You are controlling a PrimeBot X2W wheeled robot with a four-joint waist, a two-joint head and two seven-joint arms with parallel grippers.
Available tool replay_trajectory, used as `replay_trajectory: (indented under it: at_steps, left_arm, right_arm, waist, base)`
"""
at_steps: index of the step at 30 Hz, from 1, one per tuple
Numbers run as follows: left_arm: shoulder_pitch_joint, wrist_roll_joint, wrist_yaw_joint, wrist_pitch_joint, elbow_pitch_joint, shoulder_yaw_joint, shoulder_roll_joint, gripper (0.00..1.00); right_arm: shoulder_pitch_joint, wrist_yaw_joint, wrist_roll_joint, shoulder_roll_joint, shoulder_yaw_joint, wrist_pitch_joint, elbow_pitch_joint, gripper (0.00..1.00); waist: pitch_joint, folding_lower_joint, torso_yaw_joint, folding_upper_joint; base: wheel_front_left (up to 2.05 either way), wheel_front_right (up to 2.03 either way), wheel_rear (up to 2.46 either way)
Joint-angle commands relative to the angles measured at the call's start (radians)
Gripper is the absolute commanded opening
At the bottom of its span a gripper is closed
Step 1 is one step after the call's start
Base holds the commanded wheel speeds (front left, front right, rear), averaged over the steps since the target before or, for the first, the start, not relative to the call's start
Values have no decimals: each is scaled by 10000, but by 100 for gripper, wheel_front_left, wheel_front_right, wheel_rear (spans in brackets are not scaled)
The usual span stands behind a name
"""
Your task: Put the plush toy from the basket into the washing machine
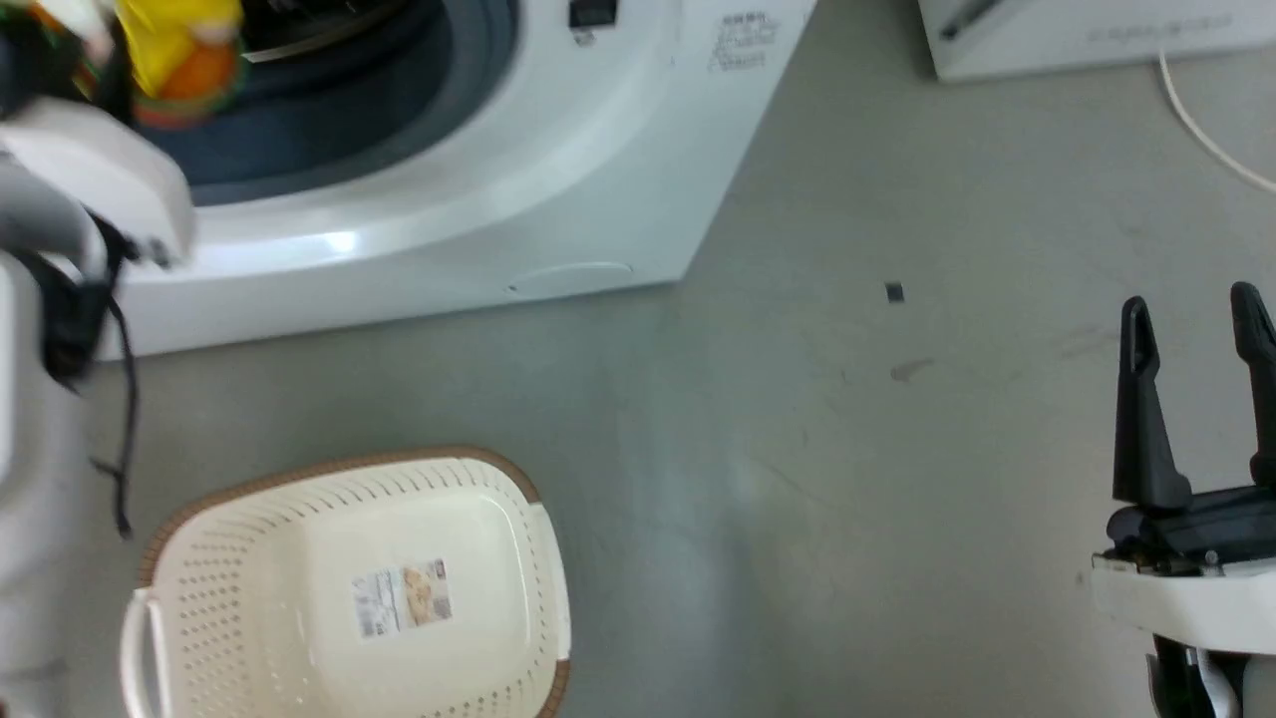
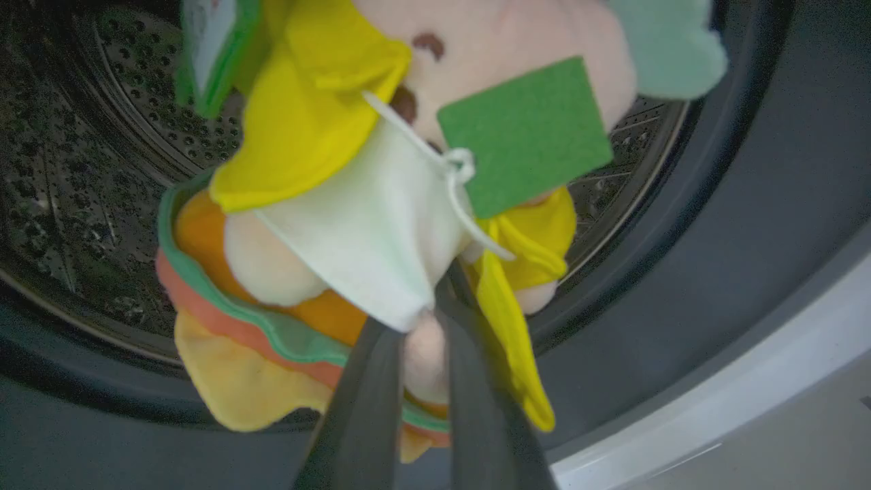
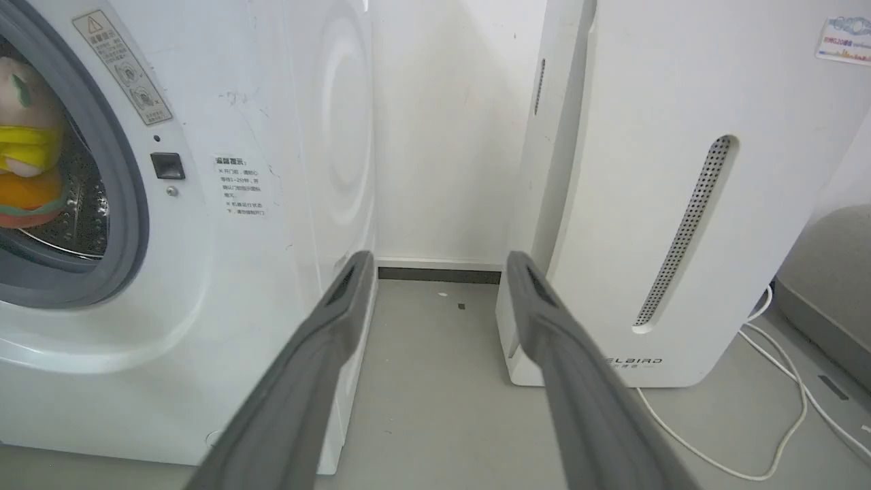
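The plush toy (image 2: 326, 224), a hamburger shape with orange bun, green and red layers, yellow cloth and a green tag, hangs at the mouth of the washing machine (image 1: 558, 150). My left gripper (image 2: 422, 333) is shut on its pale underside, just in front of the steel drum (image 2: 75, 170). In the head view the plush toy (image 1: 179, 55) shows at the top left against the grey gasket. In the right wrist view the plush toy (image 3: 24, 170) sits inside the porthole. The basket (image 1: 349, 588) stands on the floor below, with nothing in it. My right gripper (image 1: 1196, 319) is open at the lower right.
A white FEELBIRD appliance (image 3: 680, 204) stands right of the washer, with a gap of grey floor (image 3: 435, 367) between them. A white cable (image 3: 748, 422) trails on the floor by the appliance. My left forearm (image 1: 90, 189) crosses the washer's front.
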Motion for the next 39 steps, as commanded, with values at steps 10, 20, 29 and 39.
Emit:
replay_trajectory:
  at_steps: [10,20,29,39]
  left_arm:
    - [-4122,262,-269,1368,1690,-1090,1527,0]
    - [-6799,-168,-283,3603,3397,-3807,3038,0]
    - [-7498,-1790,-284,5171,4079,-5196,3655,0]
    - [-7727,-2775,-285,4510,4197,-6356,3944,100]
  right_arm:
    - [-710,-9,551,-4,203,-34,68,100]
    - [-953,-9,986,-4,505,-34,195,100]
    - [-1091,-9,1186,-4,621,-34,154,100]
    - [-1311,-9,1034,-4,482,-34,134,100]
  waist:
    - [2370,0,-1375,-1]
    - [3200,0,-1987,-1]
    - [3686,0,-2137,-1]
    - [3736,0,-1889,-1]
  base:
    - [0,0,0]
    - [0,0,0]
    - [0,0,0]
    - [0,0,0]
